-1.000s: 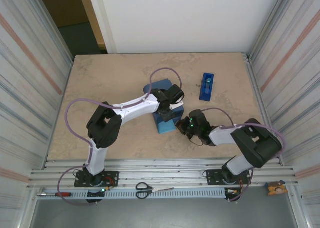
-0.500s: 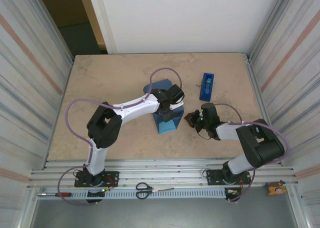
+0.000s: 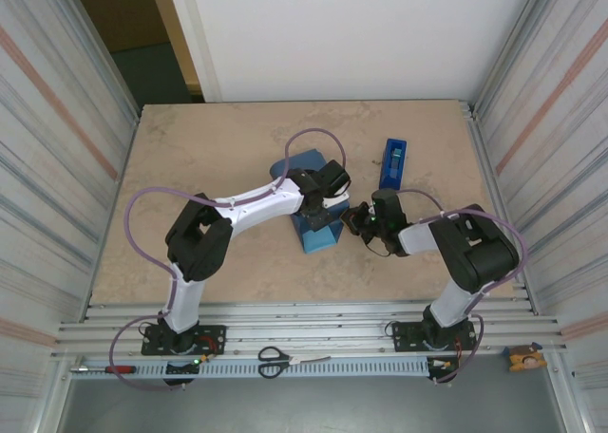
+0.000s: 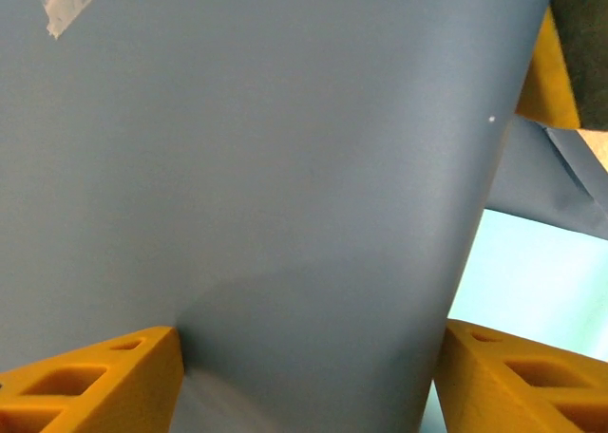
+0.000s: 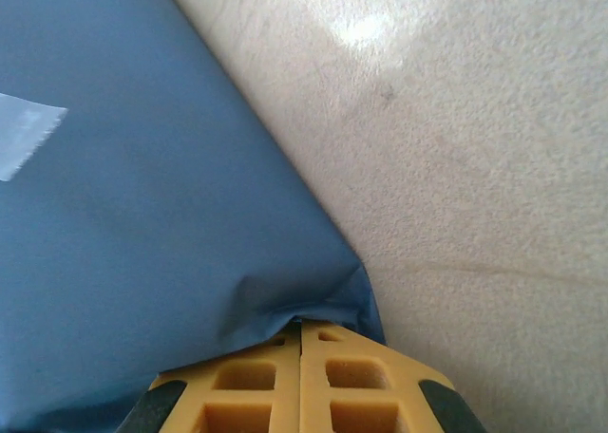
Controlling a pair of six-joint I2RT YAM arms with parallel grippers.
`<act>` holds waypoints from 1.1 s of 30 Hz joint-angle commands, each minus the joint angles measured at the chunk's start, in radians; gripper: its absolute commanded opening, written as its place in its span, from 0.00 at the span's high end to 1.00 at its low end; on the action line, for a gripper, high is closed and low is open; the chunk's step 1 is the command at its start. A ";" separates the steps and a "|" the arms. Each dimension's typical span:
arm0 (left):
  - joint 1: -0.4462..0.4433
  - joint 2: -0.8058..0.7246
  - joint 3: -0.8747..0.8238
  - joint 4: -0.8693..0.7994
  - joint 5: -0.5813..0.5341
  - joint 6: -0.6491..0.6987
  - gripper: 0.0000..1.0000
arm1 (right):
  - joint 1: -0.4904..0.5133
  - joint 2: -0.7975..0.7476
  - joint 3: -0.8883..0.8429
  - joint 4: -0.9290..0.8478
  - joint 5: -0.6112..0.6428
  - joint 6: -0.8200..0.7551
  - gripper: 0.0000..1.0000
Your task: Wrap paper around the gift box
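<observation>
Folding the end flap, centre of the overhead frame.
My left gripper [image 4: 304,381] clasps the paper [image 3: 318,235], the gift box presumably inside; my right gripper [image 5: 302,338], clenched, presses the flap's crumpled corner. Next, I judge, that fold needs creasing flat, then tape from the dispenser [image 3: 392,163], upper right.

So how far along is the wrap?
Done: paper is folded into a block, with one tape strip on it. In hand: left claw clamps it; shut right claw sits at a crumpled corner. Left: that corner shows no tape; other ends hidden.
</observation>
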 commanded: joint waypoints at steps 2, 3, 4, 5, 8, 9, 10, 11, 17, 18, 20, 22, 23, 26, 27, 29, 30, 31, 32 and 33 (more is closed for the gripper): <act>-0.013 0.114 -0.064 -0.108 0.186 -0.014 0.31 | 0.023 0.052 0.024 0.037 0.034 0.016 1.00; -0.013 0.115 -0.064 -0.109 0.186 -0.014 0.31 | 0.027 0.058 0.020 0.049 0.033 0.019 1.00; -0.013 0.115 -0.064 -0.108 0.186 -0.014 0.31 | 0.033 0.062 0.016 0.049 0.035 0.021 1.00; -0.013 0.115 -0.064 -0.108 0.186 -0.014 0.31 | 0.039 0.068 0.014 0.040 0.035 0.022 1.00; -0.013 0.114 -0.064 -0.109 0.181 -0.014 0.31 | 0.059 0.071 -0.001 0.034 0.037 0.038 1.00; -0.013 0.114 -0.064 -0.109 0.180 -0.014 0.31 | 0.069 0.069 -0.006 0.033 0.037 0.039 1.00; -0.013 0.113 -0.063 -0.109 0.179 -0.014 0.31 | 0.080 0.064 -0.012 0.030 0.041 0.042 1.00; -0.013 0.114 -0.064 -0.110 0.178 -0.014 0.31 | 0.091 0.057 -0.022 0.030 0.046 0.047 1.00; -0.013 0.114 -0.062 -0.111 0.178 -0.017 0.31 | 0.150 0.000 -0.056 -0.045 0.065 0.050 1.00; -0.013 0.115 -0.061 -0.111 0.178 -0.017 0.31 | 0.160 -0.008 -0.066 -0.044 0.070 0.055 1.00; -0.013 0.114 -0.062 -0.111 0.176 -0.017 0.31 | 0.185 -0.023 -0.088 -0.044 0.082 0.069 1.00; -0.013 0.112 -0.062 -0.109 0.176 -0.018 0.31 | 0.210 -0.031 -0.103 -0.034 0.084 0.080 1.00; -0.013 0.112 -0.062 -0.109 0.176 -0.018 0.31 | 0.220 -0.031 -0.108 -0.027 0.081 0.087 1.00; -0.013 0.114 -0.059 -0.109 0.179 -0.018 0.31 | 0.243 -0.048 -0.125 -0.002 0.080 0.104 1.00; -0.013 0.114 -0.059 -0.111 0.178 -0.018 0.31 | 0.244 -0.061 -0.134 -0.006 0.083 0.105 1.00; -0.013 0.112 -0.059 -0.111 0.178 -0.017 0.30 | 0.239 -0.104 -0.149 -0.014 0.092 0.097 1.00; -0.013 0.111 -0.059 -0.111 0.178 -0.018 0.30 | 0.224 -0.136 -0.150 -0.039 0.089 0.081 1.00; -0.013 0.109 -0.057 -0.112 0.178 -0.019 0.30 | 0.206 -0.169 -0.147 -0.075 0.085 0.062 1.00; -0.012 0.108 -0.055 -0.111 0.177 -0.021 0.30 | 0.183 -0.207 -0.144 -0.122 0.086 0.038 1.00; -0.013 0.105 -0.051 -0.111 0.179 -0.022 0.30 | 0.153 -0.253 -0.135 -0.189 0.090 0.006 1.00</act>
